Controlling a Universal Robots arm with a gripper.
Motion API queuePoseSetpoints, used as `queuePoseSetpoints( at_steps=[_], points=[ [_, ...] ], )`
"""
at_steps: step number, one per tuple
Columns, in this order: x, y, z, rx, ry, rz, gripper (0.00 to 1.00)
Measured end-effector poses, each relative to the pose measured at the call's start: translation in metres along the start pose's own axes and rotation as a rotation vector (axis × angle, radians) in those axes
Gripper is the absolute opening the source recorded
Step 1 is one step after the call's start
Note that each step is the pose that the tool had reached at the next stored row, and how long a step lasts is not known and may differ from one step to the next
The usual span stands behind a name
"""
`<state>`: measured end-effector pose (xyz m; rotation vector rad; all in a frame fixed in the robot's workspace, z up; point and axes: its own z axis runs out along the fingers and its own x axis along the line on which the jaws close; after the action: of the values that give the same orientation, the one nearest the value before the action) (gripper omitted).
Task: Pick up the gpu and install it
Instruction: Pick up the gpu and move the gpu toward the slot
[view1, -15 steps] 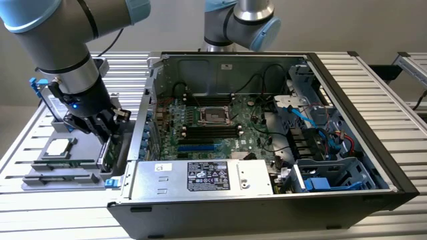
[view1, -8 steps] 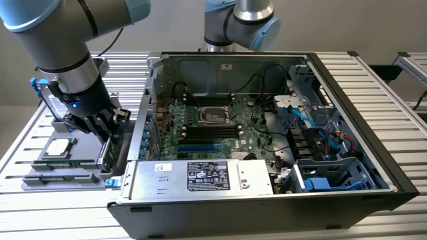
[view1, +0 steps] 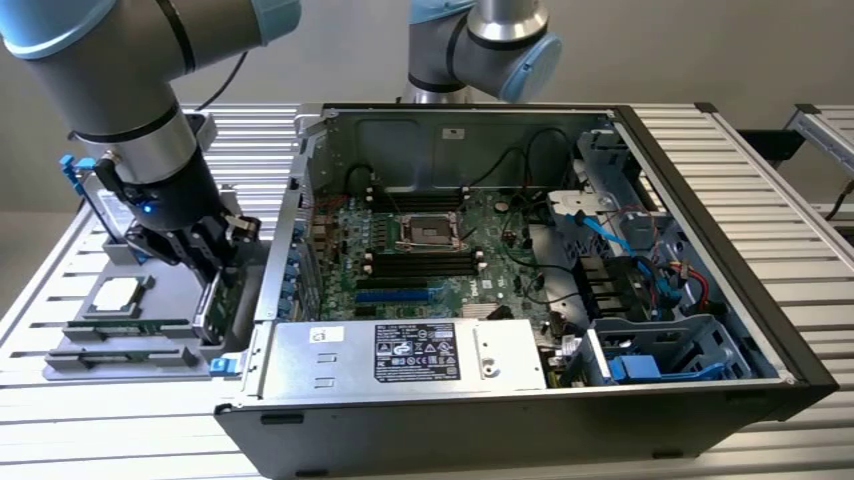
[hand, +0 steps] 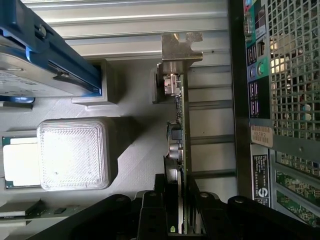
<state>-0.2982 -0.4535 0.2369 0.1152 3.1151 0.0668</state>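
gpu (hand: 180, 125) edgewise in gripper (hand: 180, 201) grasp

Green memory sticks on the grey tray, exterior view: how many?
2. One narrow green memory stick lies beside the square silver processor chip; the other lies beyond it, at the near edge of the grey tray. The robot arm may hide more.

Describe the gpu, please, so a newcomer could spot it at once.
Beside the open computer case, on the exterior view's left, lies a grey parts tray. The gpu stands on edge at the tray's case-side end, under the gripper. Unlike the narrow memory sticks and square processor, it is a thin upright green board with a silver end bracket.
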Motion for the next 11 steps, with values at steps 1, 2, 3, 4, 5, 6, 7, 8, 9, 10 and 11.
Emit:
queuePoseSetpoints(
  at_steps=[1,2,3,4,5,6,7,8,9,10,11],
  points=[
    [0.000,0.0000,-0.0009,0.0000,0.0000,0.000,0.27],
    [0.000,0.0001,-0.0018,0.0000,0.0000,0.000,0.27],
    [0.000,0.0001,-0.0030,0.0000,-0.0001,0.000,0.27],
    [0.000,0.0002,-0.0046,0.0000,0.0000,0.000,0.27],
    [0.000,0.0003,-0.0065,0.0000,0.0000,0.000,0.27],
    [0.000,0.0004,-0.0088,0.0000,0.0000,0.000,0.27],
    [0.000,0.0005,-0.0114,0.0000,0.0000,0.000,0.27],
    [0.000,0.0006,-0.0140,0.0000,0.0000,0.000,0.27],
    [0.000,0.0007,-0.0168,0.0000,0.0000,0.000,0.27],
    [0.000,0.0009,-0.0200,-0.0001,-0.0001,0.000,0.27],
    [-0.001,0.0010,-0.0229,0.0000,-0.0001,0.000,0.27]
  ],
)
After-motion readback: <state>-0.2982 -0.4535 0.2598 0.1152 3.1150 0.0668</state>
